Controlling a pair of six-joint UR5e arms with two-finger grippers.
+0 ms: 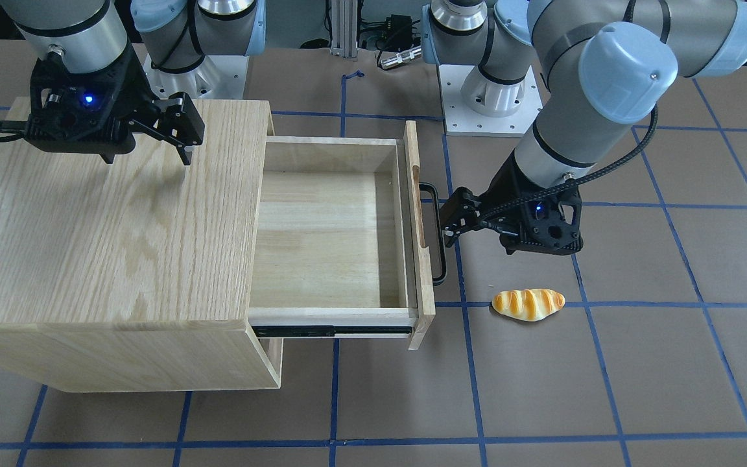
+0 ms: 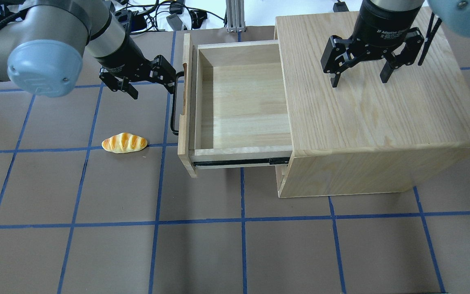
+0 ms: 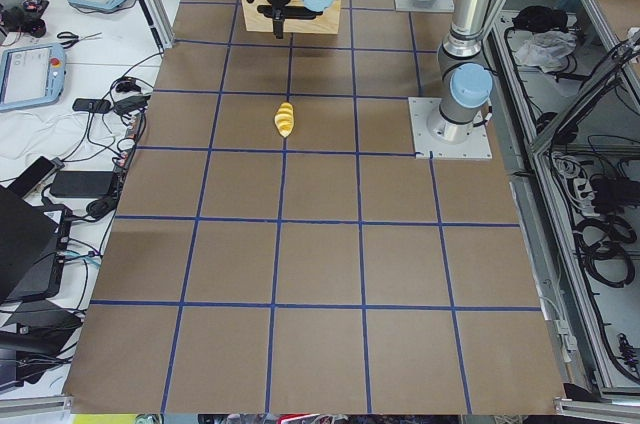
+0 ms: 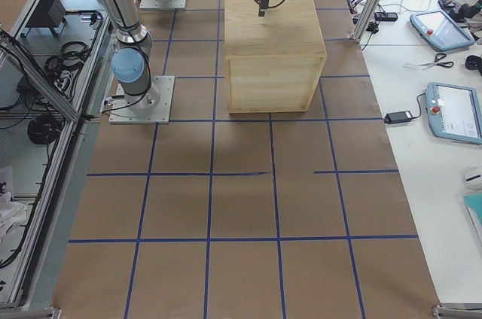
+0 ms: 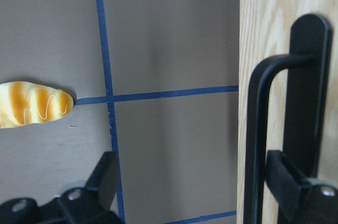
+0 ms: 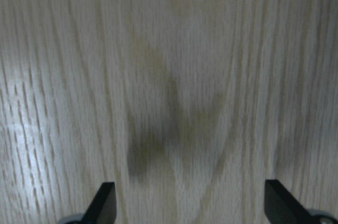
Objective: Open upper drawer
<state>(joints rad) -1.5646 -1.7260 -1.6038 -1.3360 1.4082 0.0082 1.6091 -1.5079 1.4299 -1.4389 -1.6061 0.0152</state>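
Note:
The upper drawer (image 1: 328,220) is pulled far out of the oak cabinet (image 1: 101,214), showing its bare pale plank inside (image 2: 243,102) and a black side rail. Its black bar handle (image 2: 174,102) faces my left arm. My left gripper (image 2: 154,90) is open at the handle's upper end. In the left wrist view one finger (image 5: 288,182) sits behind the handle bar (image 5: 259,129), against the drawer front, and the other finger (image 5: 105,176) is out over the table. My right gripper (image 2: 359,81) is open and empty just above the cabinet top (image 2: 365,122); its wrist view (image 6: 190,203) shows only oak grain.
A toy bread roll (image 2: 124,143) lies on the brown table mat beside the drawer front, near the left gripper (image 1: 452,219); it also shows in the left wrist view (image 5: 31,104). Blue tape lines grid the table. The arm bases stand at the back.

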